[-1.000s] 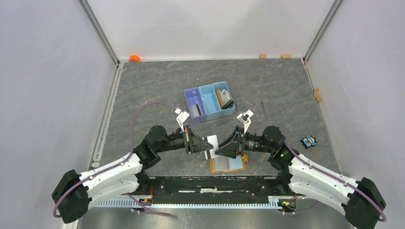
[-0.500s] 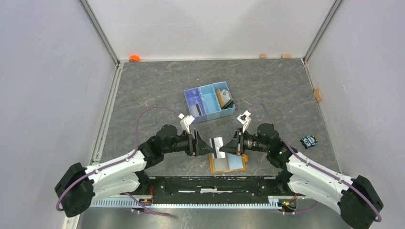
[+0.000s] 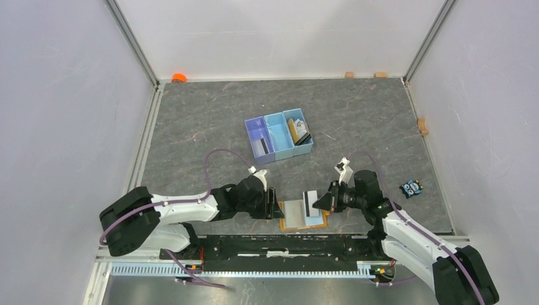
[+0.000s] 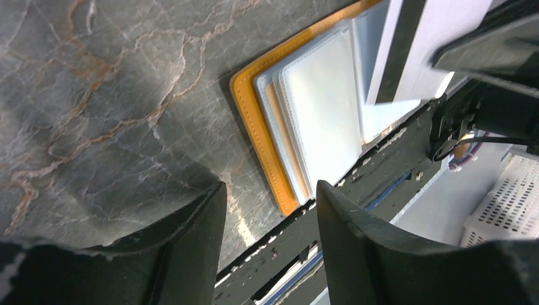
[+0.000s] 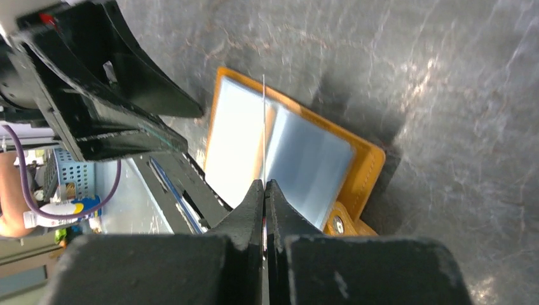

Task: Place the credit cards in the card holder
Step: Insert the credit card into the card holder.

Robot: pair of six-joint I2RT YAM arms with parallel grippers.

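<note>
Card holder is lying open at 6 o'clock; right gripper is clamping one credit card over it, left gripper gaping at 9 o'clock; other cards are waiting in the tray

The credit cards in the blue tray are too small to count.

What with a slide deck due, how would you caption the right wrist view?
Right fingers pinch a credit card edge-on over the open orange card holder.
</note>
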